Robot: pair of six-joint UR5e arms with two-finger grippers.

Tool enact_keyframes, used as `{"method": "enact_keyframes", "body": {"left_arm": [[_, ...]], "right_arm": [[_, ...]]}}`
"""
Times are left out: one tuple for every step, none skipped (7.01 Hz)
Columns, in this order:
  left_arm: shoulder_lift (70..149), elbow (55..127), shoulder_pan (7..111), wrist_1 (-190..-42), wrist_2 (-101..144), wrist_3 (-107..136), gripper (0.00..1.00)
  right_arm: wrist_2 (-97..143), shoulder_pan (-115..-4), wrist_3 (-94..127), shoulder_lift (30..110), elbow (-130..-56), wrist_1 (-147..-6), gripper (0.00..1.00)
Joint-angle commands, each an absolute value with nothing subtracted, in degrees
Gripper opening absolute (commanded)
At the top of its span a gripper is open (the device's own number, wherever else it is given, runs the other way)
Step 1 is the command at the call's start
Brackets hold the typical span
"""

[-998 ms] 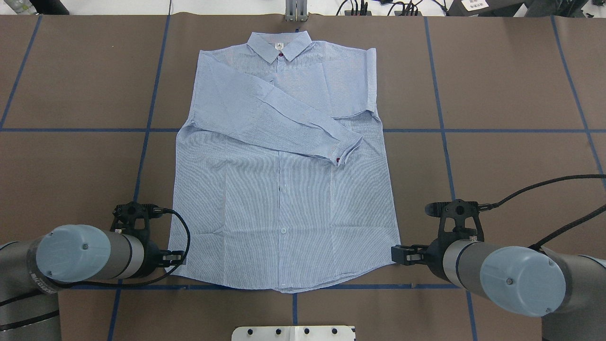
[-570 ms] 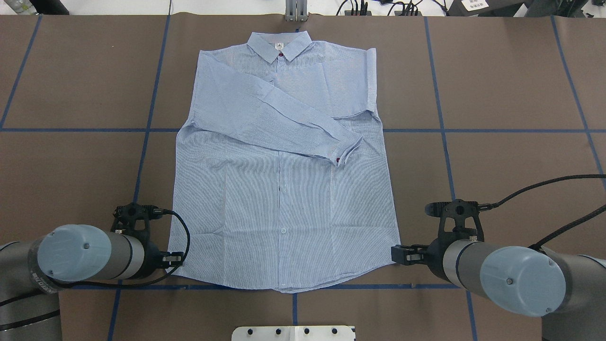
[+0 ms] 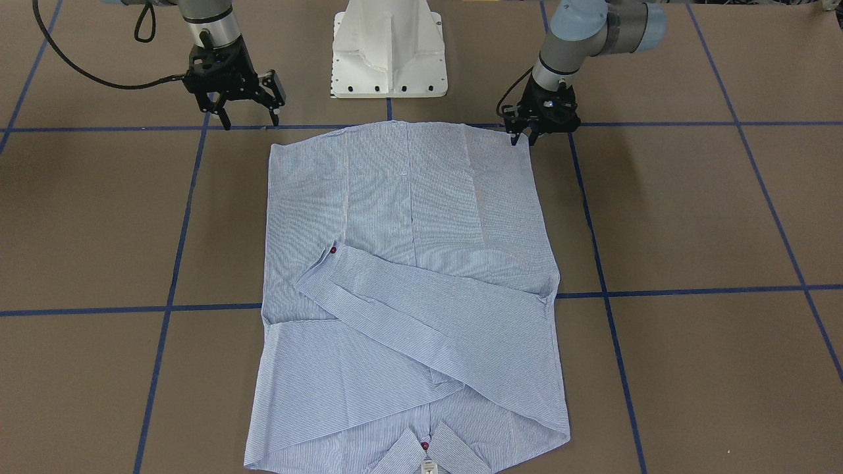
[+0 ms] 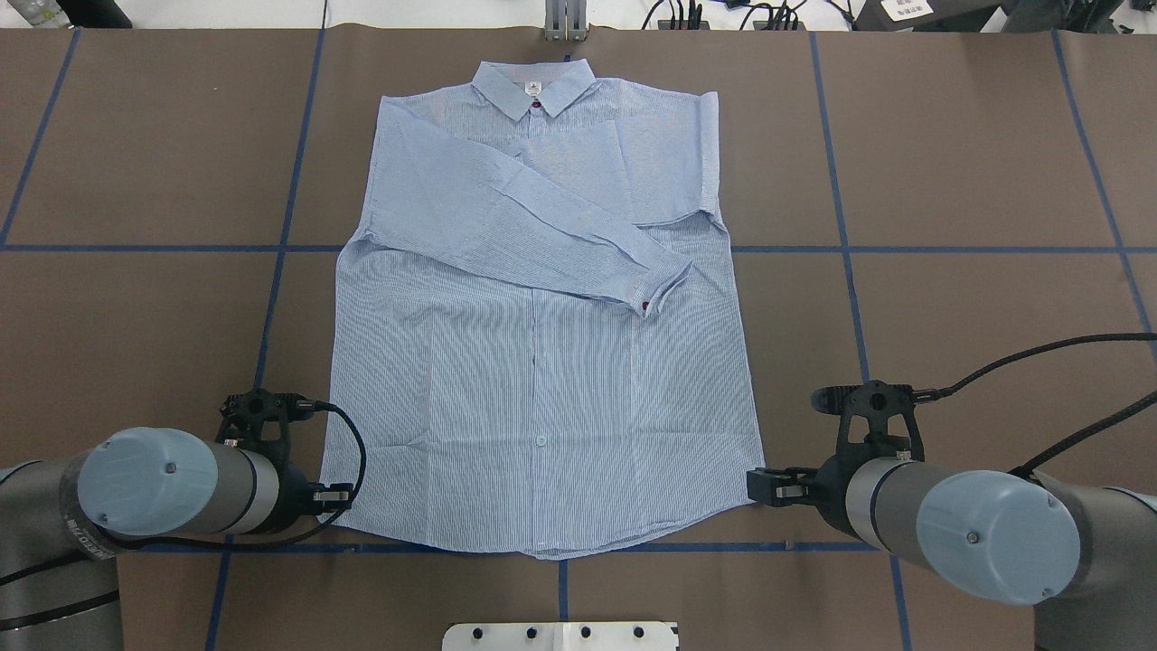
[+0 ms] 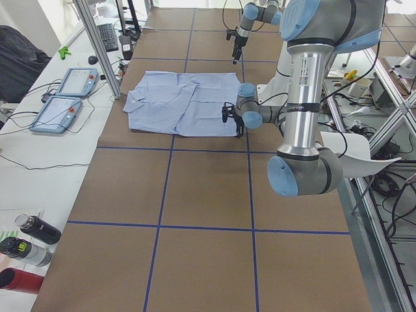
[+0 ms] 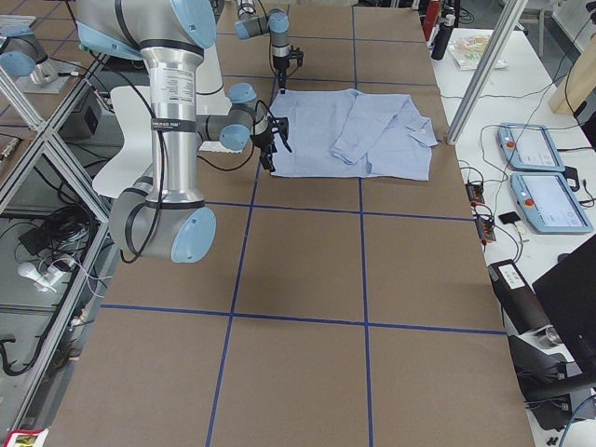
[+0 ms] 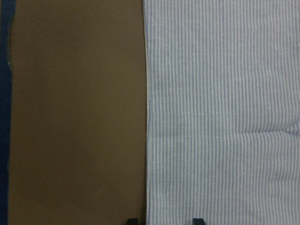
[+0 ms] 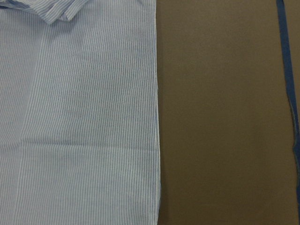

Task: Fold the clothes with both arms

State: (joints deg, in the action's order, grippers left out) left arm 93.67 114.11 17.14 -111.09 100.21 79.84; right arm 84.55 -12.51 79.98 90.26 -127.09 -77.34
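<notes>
The light blue striped shirt (image 4: 542,362) lies flat on the table, collar at the far side, with both sleeves folded across the chest. My left gripper (image 4: 333,495) is low at the hem's left corner. In the left wrist view its two fingertips (image 7: 132,221) stand apart astride the shirt's side edge (image 7: 146,140), and the cloth between them is flat. My right gripper (image 3: 249,123) is wide open beside the hem's right corner (image 3: 273,148) and holds nothing. The right wrist view shows the shirt's edge (image 8: 155,117) but no fingers.
The brown table (image 4: 949,163) carries a grid of blue tape lines (image 4: 845,271). The white pedestal base (image 3: 388,52) stands just behind the hem. Bottles (image 5: 29,237) and tablets (image 5: 65,104) lie on a side bench beyond the table's edge.
My left arm has shifted slightly toward the shirt's hem corner. The right arm and the shirt have not moved.
</notes>
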Motion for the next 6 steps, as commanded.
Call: {"method": "enact_keyframes", "body": {"left_arm": [[93.43, 114.60, 17.14, -111.09, 100.37, 79.98, 0.00], [93.25, 114.78, 17.14, -111.01, 100.37, 79.89, 0.00], [93.16, 114.87, 17.14, -111.01, 100.46, 79.72, 0.00], [93.25, 114.96, 17.14, -111.01, 101.24, 79.72, 0.00], [93.34, 115.31, 17.14, -111.01, 101.25, 79.89, 0.00], [93.34, 115.92, 17.14, -111.01, 101.25, 79.98, 0.00]], "right_arm": [[84.55, -12.57, 79.98, 90.35, -127.09, -77.34, 0.99], [84.64, -12.57, 79.98, 90.35, -127.18, -77.34, 0.99], [84.73, -12.57, 79.89, 90.79, -127.18, -77.17, 0.99], [84.73, -12.57, 79.81, 93.92, -127.00, -71.51, 0.99], [84.73, -12.57, 79.89, 98.91, -126.65, -63.45, 0.99], [84.55, -12.39, 80.59, 99.49, -126.22, -62.67, 0.99]]}}
